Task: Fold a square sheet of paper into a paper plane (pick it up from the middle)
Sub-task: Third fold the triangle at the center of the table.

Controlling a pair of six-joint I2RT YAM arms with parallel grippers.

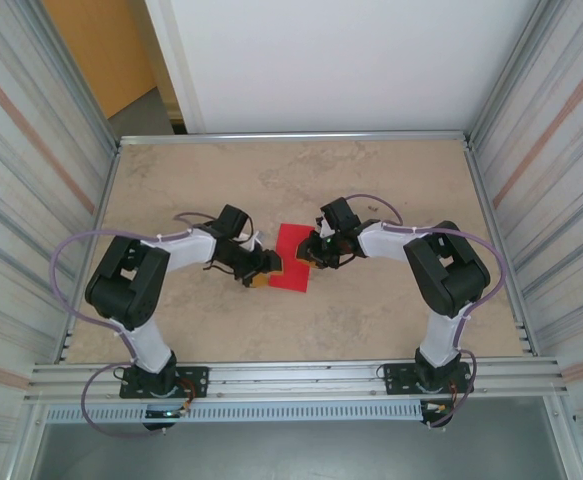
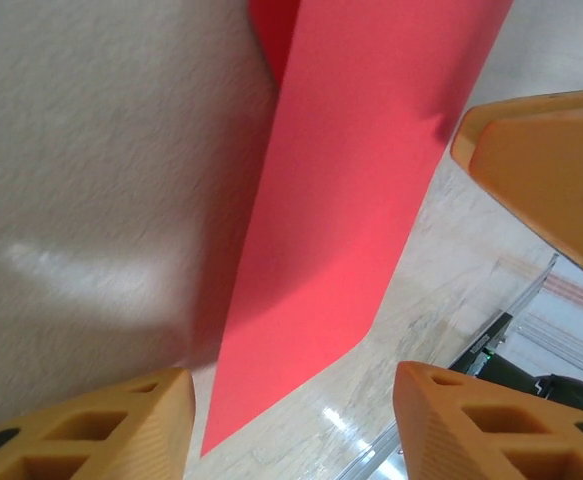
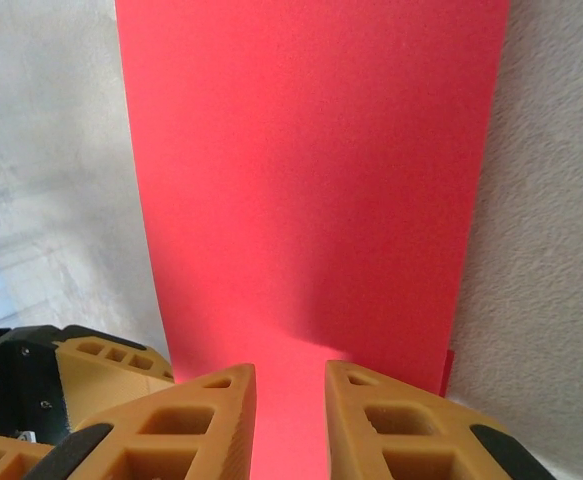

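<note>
**Top external.** Item: the square sheet of paper (image 1: 293, 258), red, near the middle of the table (image 1: 391, 190) and well apart from every edge. The left gripper (image 1: 264, 270) meets its left side, the right gripper (image 1: 313, 256) its right side. The outline looks stepped, so probably folded.

**Left wrist.** The left gripper (image 2: 291, 400) has its jaws apart. The paper (image 2: 361, 180) runs as a long strip into the gap, touching neither pad, with a second layer peeking out at the top. Its shadow on the table suggests it is raised.

**Right wrist.** The right gripper (image 3: 291, 375) has its jaws nearly together, with the paper's (image 3: 311, 170) near edge running into the narrow gap. I cannot tell whether they actually pinch it.

**Risks.** If the right hold is loose, a closing left gripper could drag the sheet askew. Catching one layer alone would spoil the crease. Arms pulling apart could tear thin paper.
</note>
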